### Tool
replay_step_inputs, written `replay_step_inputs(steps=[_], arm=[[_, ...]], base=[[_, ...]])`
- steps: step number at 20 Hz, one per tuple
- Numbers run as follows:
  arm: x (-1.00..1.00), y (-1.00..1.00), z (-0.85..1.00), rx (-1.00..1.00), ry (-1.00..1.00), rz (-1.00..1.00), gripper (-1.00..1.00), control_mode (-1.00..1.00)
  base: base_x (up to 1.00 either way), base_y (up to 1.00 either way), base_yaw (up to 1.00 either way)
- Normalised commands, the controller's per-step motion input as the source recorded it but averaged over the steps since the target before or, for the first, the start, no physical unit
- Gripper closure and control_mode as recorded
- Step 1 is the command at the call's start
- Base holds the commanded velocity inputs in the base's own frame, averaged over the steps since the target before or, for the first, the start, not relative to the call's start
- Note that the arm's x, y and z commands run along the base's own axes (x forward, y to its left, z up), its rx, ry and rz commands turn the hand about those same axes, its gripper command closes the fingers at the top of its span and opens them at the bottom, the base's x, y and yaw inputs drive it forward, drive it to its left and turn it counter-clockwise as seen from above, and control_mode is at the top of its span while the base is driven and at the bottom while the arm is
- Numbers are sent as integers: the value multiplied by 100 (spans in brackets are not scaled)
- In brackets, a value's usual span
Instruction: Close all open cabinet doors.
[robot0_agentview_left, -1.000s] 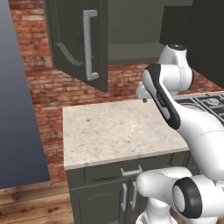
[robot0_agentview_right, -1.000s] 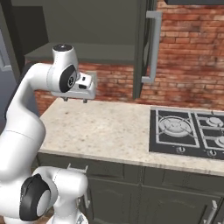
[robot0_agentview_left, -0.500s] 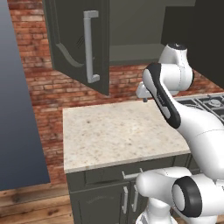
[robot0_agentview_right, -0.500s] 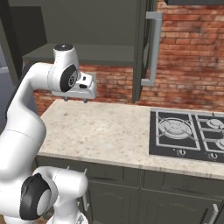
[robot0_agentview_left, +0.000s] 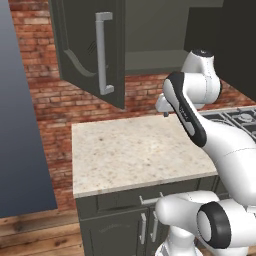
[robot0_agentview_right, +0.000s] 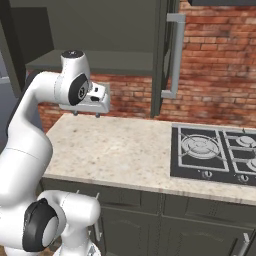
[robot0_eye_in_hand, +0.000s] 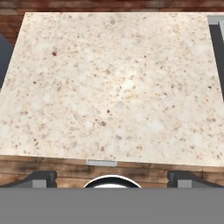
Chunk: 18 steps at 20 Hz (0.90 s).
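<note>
Two upper cabinet doors stand open over the counter. The left door (robot0_agentview_left: 80, 40) shows its outer face and silver bar handle (robot0_agentview_left: 102, 52); its inner side (robot0_agentview_right: 10, 55) is a dark strip in the right base view. The right door (robot0_agentview_right: 160, 60) is seen edge-on there with its handle (robot0_agentview_right: 175, 55), and its inner side (robot0_agentview_left: 242, 45) shows in the left base view. My gripper (robot0_agentview_right: 86, 114) hangs open and empty between the two doors, below the cabinet shelf (robot0_agentview_right: 95, 62), touching neither. It points down at the counter (robot0_eye_in_hand: 118, 87), its fingertips (robot0_eye_in_hand: 41, 177) wide apart.
A speckled stone counter (robot0_agentview_left: 130, 155) runs to a brick wall (robot0_agentview_left: 45, 95). A black gas hob (robot0_agentview_right: 215, 150) sits at its right end. Drawer fronts and lower doors (robot0_agentview_left: 115, 220) lie below. A tall blue-grey panel (robot0_agentview_left: 20, 125) stands at the left.
The hand has crept very slightly upward. Both doors are where they were.
</note>
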Motion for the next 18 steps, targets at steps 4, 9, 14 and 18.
replay_step_inputs(steps=[4, 9, 14, 18], arm=[[0, 0, 0, 0, 0, 0, -100, 100], [0, 0, 0, 0, 0, 0, -100, -100], [0, 0, 0, 0, 0, 0, -100, -100], [0, 0, 0, 0, 0, 0, -100, -100]], base=[[0, 0, 0], [0, 0, 0], [0, 0, 0], [0, 0, 0]])
